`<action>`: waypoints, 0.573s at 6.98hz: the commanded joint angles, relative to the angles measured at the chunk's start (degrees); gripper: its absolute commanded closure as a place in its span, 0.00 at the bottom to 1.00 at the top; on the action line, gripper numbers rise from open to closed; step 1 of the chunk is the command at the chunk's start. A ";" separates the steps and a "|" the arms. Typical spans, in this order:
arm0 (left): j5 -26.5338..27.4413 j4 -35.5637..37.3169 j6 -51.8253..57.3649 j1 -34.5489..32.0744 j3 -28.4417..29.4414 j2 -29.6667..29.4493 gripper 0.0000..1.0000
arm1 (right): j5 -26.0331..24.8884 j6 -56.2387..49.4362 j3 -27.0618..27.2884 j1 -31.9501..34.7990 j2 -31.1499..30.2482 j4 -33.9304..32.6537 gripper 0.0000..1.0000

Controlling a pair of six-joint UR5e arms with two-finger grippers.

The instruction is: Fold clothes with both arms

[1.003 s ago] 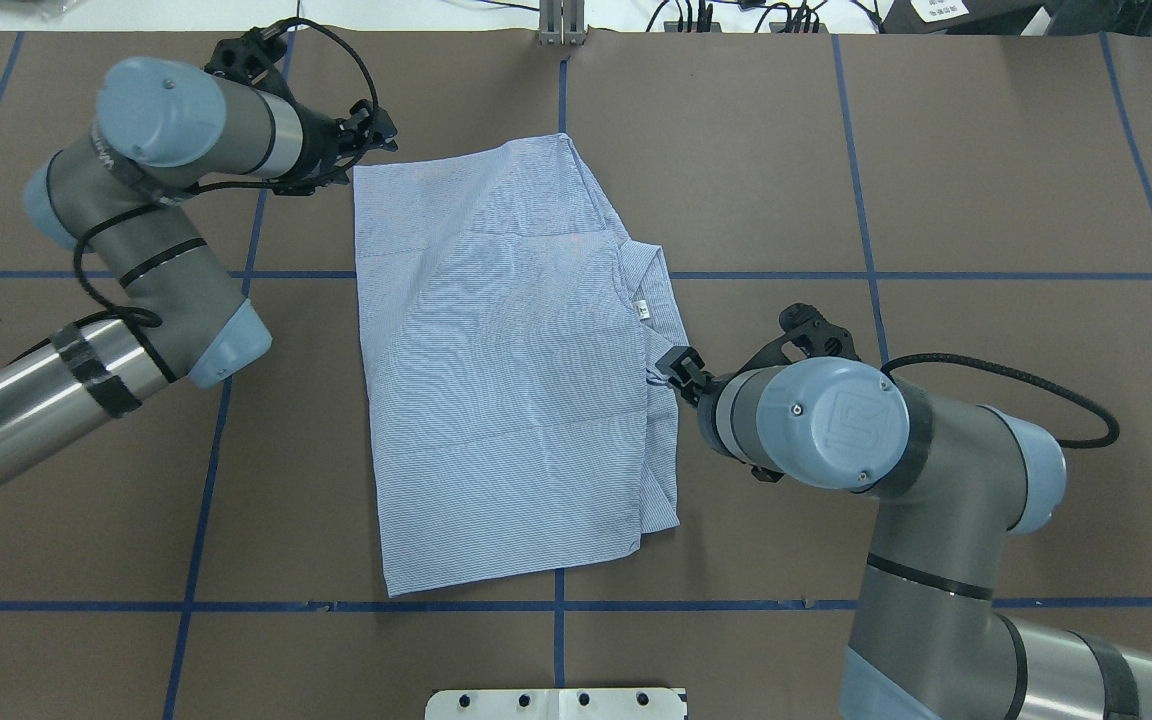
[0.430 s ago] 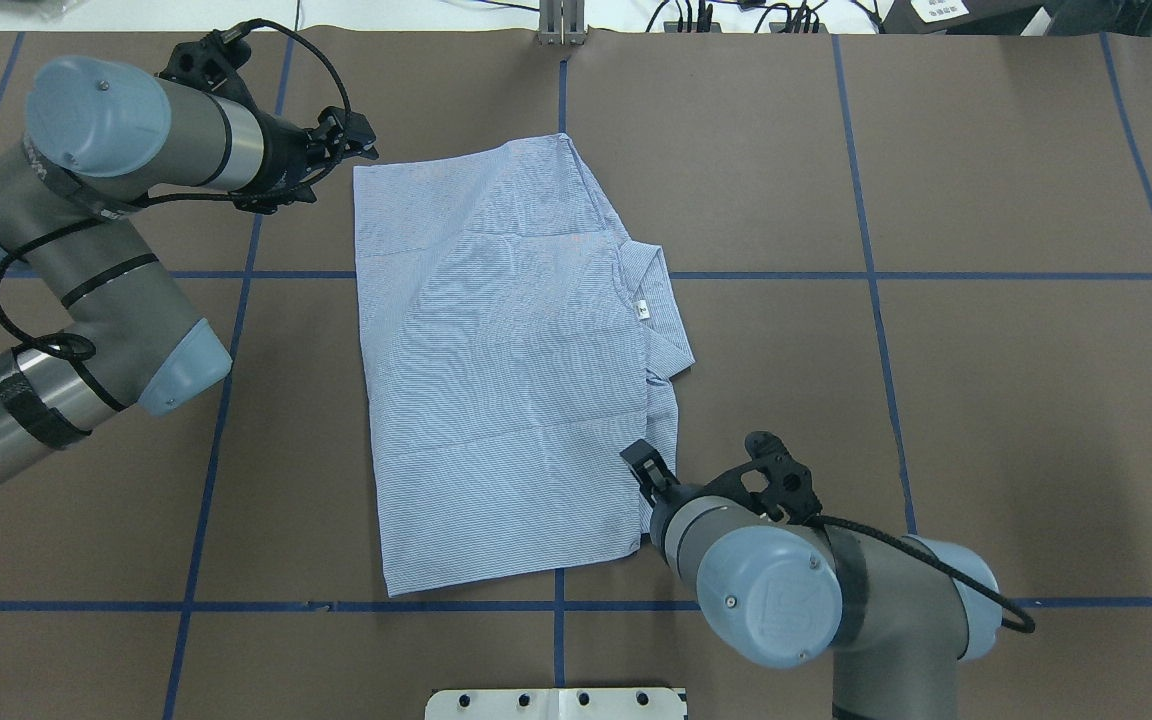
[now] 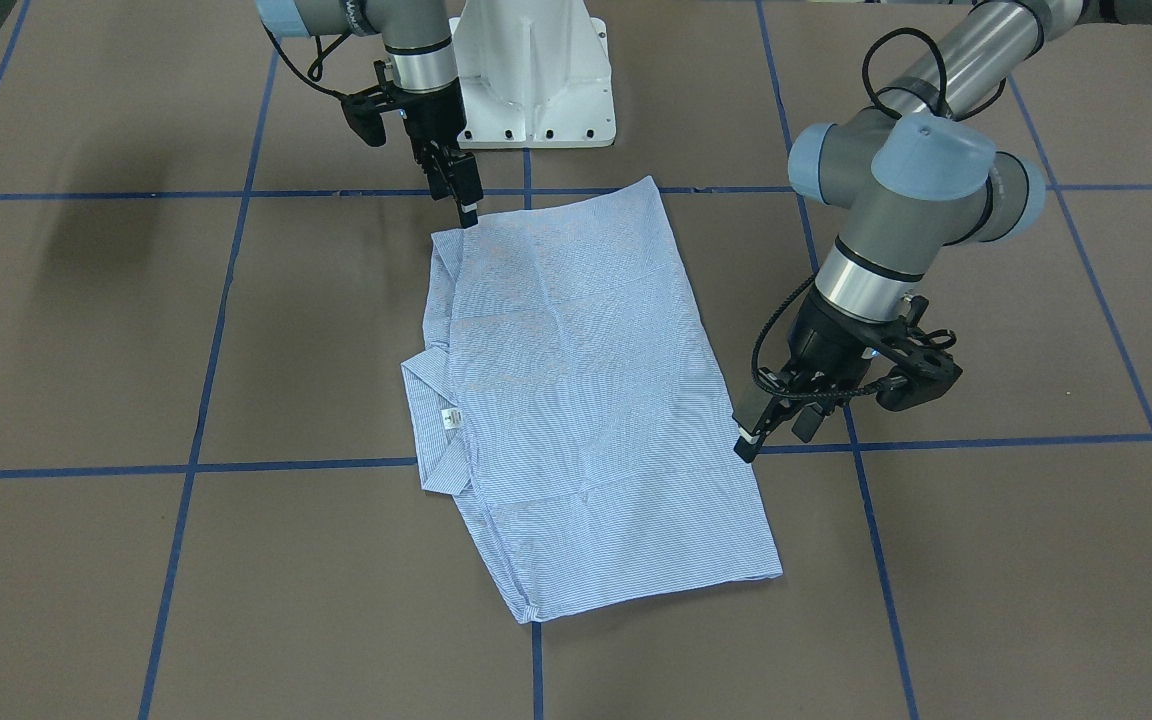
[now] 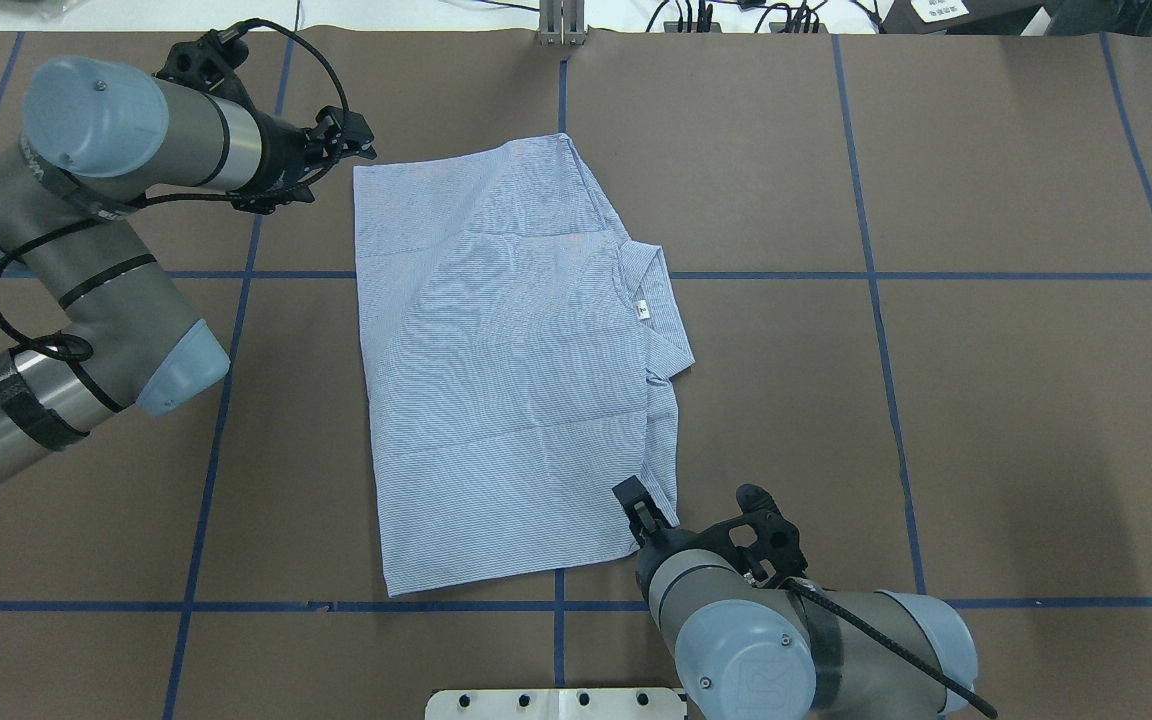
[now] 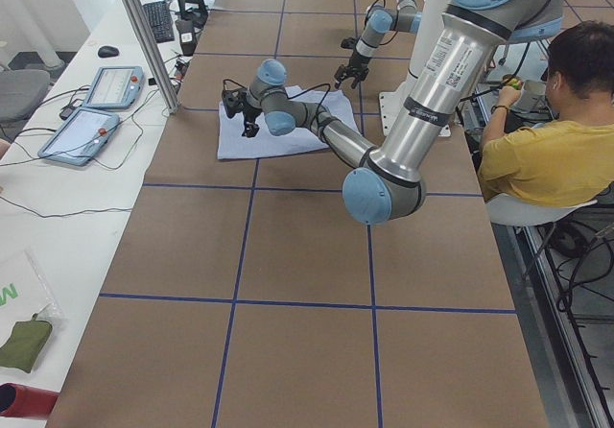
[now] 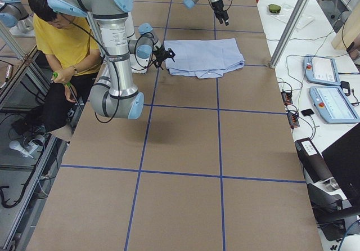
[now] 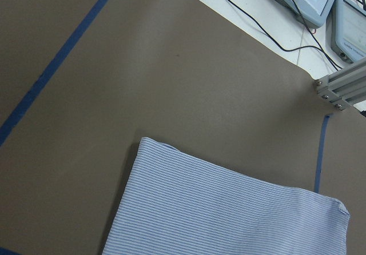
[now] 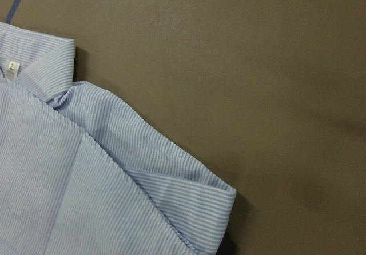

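The light blue striped shirt (image 4: 506, 370) lies folded into a flat rectangle mid-table, collar and white neck label (image 4: 643, 310) on its right side. It also shows in the front view (image 3: 586, 400), the left wrist view (image 7: 229, 209) and the right wrist view (image 8: 86, 180). My left gripper (image 4: 364, 138) hovers open and empty just outside the shirt's far left corner, apart from the cloth; in the front view (image 3: 771, 435) its fingers stand apart. My right gripper (image 4: 638, 505) is at the shirt's near right corner, seemingly open, holding nothing; it also shows in the front view (image 3: 464, 205).
The brown table (image 4: 986, 400) carries blue tape grid lines. The white pedestal base (image 3: 531, 80) stands at the robot's side. A seated person in yellow (image 5: 547, 159) is beside the table. Control tablets (image 6: 326, 88) and a metal post (image 6: 289, 20) line the far edge.
My right gripper left the collar and moved along the shirt's right edge to its near right corner. My left arm drew back slightly leftwards. The shirt stays flat.
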 commanded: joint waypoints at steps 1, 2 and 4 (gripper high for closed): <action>-0.05 0.00 -0.07 0.00 -0.01 0.04 0.06 | -0.42 -0.20 -1.55 -0.33 0.13 1.25 0.00; -0.13 0.00 -0.07 0.00 -0.01 0.04 0.06 | -0.42 -0.11 -2.42 -0.06 0.13 3.26 0.00; -0.13 0.00 -0.07 0.00 -0.01 0.04 0.06 | -0.51 -0.11 -3.48 -0.06 0.30 3.46 0.00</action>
